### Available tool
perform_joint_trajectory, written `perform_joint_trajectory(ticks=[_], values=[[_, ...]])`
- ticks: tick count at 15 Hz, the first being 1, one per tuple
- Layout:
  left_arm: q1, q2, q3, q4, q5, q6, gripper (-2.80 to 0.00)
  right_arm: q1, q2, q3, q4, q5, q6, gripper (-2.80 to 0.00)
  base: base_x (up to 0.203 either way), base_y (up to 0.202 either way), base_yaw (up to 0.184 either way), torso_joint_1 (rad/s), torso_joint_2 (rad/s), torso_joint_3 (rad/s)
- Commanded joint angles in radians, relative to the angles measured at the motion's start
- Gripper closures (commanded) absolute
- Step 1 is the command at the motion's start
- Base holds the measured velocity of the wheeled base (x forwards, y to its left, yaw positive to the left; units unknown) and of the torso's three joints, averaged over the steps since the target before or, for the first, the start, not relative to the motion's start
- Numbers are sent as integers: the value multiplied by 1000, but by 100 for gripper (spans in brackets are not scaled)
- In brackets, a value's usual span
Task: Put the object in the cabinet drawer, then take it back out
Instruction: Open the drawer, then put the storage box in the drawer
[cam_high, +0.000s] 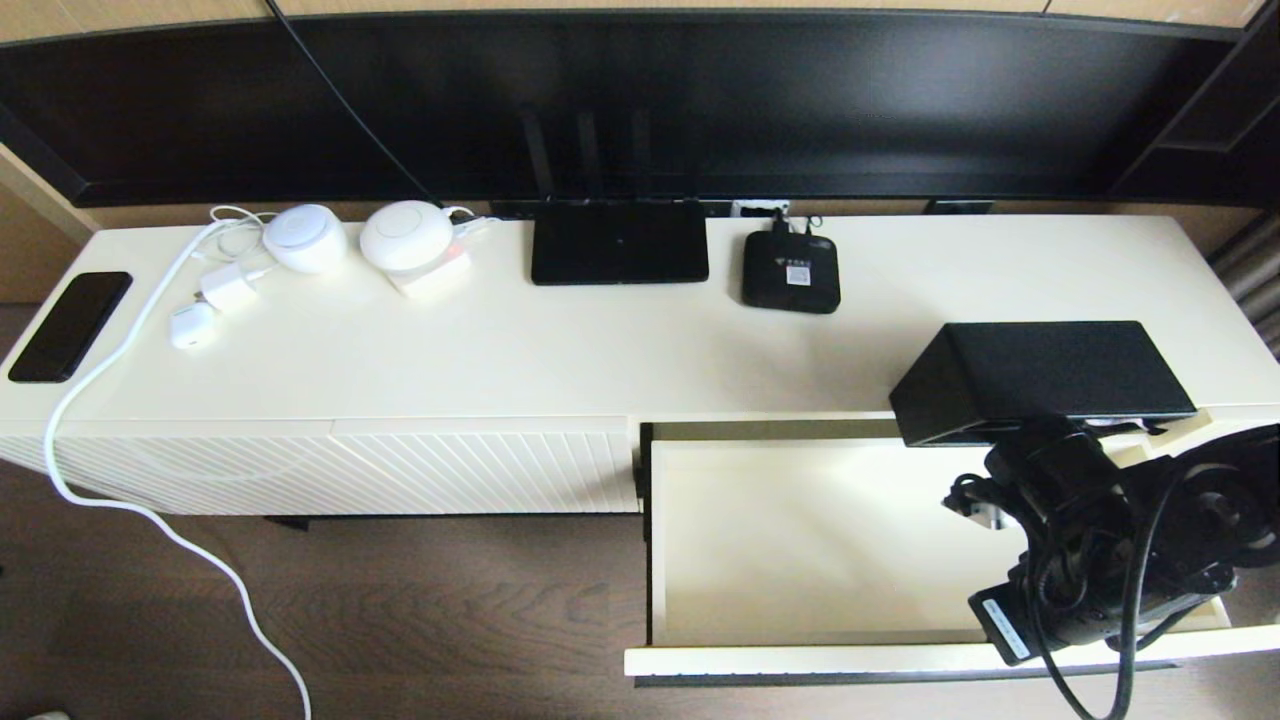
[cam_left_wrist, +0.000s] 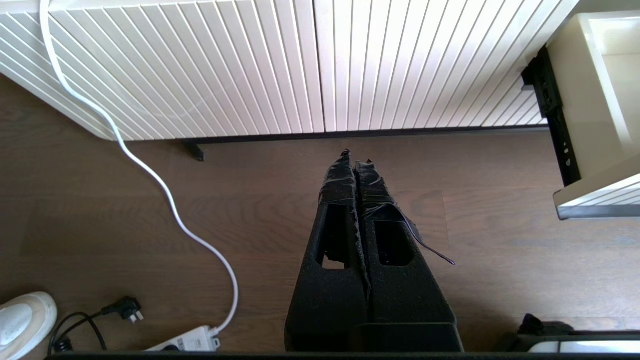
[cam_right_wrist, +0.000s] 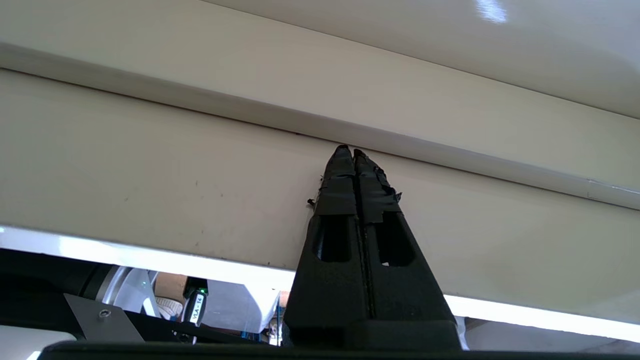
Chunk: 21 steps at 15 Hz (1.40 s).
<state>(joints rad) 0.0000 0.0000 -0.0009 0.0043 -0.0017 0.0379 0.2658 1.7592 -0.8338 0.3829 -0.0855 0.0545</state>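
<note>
Starting nearest you, the left gripper (cam_left_wrist: 354, 157) hangs over the wooden floor (cam_left_wrist: 500, 240), left of the cabinet drawer (cam_high: 850, 658), with its fingers pressed together and nothing between them. It faces the ribbed panel (cam_high: 400, 465) beside the drawer. A white cable (cam_left_wrist: 150, 175) snakes across the floor on that side, down to a power strip (cam_left_wrist: 187, 341).

The drawer is pulled wide open, and the part of its cream interior you can see is bare. The right arm (cam_high: 1080, 540) reaches in over the drawer's right half and covers that corner in the head view. The right gripper (cam_right_wrist: 350, 150) has its fingers closed tight against each other, gripping nothing, with the tips close to a cream wall.

Just behind the drawer's right rear corner, the object (cam_high: 1060, 365) sits at the front edge of the desk (cam_high: 500, 340). Its near face shows over the back of the drawer opening. The pictures do not show whether it rests fully on the desk or overhangs, and its compartments cannot be seen from here. The right arm's wrist is directly in front of it.

Farther back on the desk, left of the object, a small black device (cam_high: 790, 272) and a flat router (cam_high: 618, 245) lie side by side. Well beyond them to the left are two round white gadgets (cam_high: 405, 235), white plugs (cam_high: 230, 288) and a dark phone (cam_high: 70, 325) at the far end. A dark screen (cam_high: 700, 100) spans the wall behind everything.
</note>
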Motion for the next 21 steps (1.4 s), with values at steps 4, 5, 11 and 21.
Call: perform_joint_trajectory(ticks=[4, 5, 11, 21], values=[[0, 2, 1, 0, 0, 0, 0, 0, -44, -4, -54, -10, 2, 0, 0, 0, 0, 0, 0, 0], [0, 2, 1, 0, 0, 0, 0, -3, -74, -8, -76, -17, 0, 0, 0, 0, 0, 0, 0, 0], [0, 2, 1, 0, 0, 0, 0, -5, -193, -25, -131, -114, -7, 0, 0, 0, 0, 0, 0, 0], [0, 2, 0, 0, 0, 0, 0, -27, -181, -99, -236, -118, -21, 0, 0, 0, 0, 0, 0, 0]])
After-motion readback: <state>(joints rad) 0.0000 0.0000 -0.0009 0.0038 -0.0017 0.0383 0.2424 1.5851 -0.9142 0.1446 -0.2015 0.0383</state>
